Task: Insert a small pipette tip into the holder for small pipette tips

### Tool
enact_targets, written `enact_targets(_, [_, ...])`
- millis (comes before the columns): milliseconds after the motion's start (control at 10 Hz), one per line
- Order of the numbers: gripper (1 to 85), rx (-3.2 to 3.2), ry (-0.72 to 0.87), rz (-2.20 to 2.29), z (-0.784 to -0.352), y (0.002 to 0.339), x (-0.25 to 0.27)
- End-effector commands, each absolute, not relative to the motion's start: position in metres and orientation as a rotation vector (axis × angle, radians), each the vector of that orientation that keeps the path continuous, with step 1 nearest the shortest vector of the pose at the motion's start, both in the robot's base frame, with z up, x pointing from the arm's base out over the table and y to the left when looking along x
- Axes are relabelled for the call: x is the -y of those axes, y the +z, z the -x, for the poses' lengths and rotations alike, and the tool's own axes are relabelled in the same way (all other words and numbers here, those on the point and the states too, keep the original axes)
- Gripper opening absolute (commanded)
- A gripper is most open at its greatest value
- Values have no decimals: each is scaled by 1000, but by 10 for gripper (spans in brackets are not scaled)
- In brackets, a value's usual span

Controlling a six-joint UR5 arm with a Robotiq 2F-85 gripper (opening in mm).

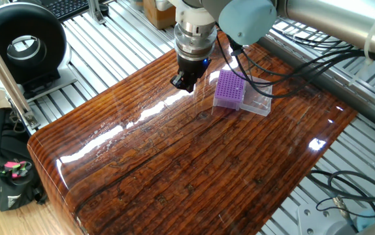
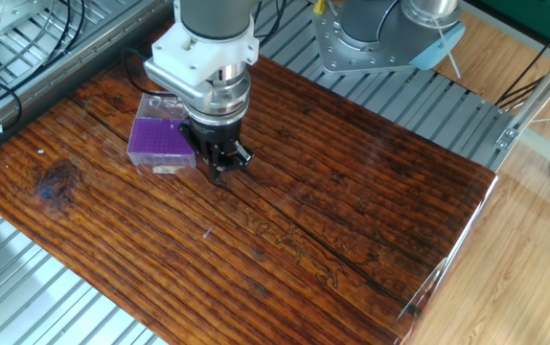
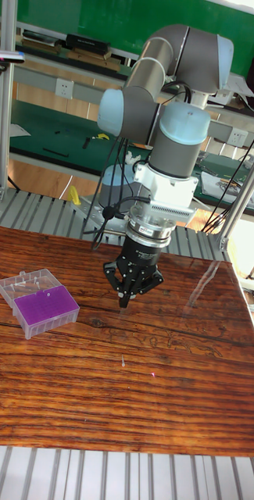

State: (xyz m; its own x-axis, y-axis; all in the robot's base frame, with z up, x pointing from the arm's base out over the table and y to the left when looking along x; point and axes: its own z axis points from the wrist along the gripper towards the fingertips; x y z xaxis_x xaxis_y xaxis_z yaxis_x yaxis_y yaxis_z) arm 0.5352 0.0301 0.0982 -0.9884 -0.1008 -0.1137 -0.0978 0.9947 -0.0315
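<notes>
Tall fixed view: the UR5 arm (image 3: 169, 94) is reaching down over a glossy wooden table (image 3: 181, 383), its black gripper (image 3: 123, 303) pointing straight down and hanging well above the boards.
Gripper state: the two fingers are closing to a near-point at the tips; whether anything thin is pinched between them cannot be told from any view.
Holder for small pipette tips (image 3: 45, 305): the purple block is sitting flat on the table, joined to a clear plastic box part (image 3: 26, 283), well to the side of the gripper in this view.
One fixed view: the gripper (image 1: 182, 83) is hovering near the holder for small pipette tips (image 1: 228, 89), apart from it, with black cables (image 1: 285, 78) trailing from the arm over the holder's clear part.
Other fixed view: the gripper (image 2: 219, 172) is standing just beside the purple holder (image 2: 156, 139), its tips off the block's edge.
Small pale speck (image 3: 122, 360): lying on the boards in front of the gripper, too small to identify.
Surroundings: a black ring-shaped device (image 1: 19, 44) is sitting on the slatted metal bench beyond the table.
</notes>
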Motion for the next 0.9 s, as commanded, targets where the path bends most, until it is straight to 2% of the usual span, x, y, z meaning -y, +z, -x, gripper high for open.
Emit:
enact_targets(0, [10,-3018,-12,154,-536,99,-34])
enact_targets(200, [10,-3053,-13,120,-527,98,-33])
enact_targets(400, [10,-3070,-96,17,-523,98,-19])
enact_targets(600, [10,-2999,75,32,-535,104,-46])
enact_targets(700, [10,-3041,142,31,-517,107,-48])
enact_targets(800, [10,-3038,167,151,-523,96,-44])
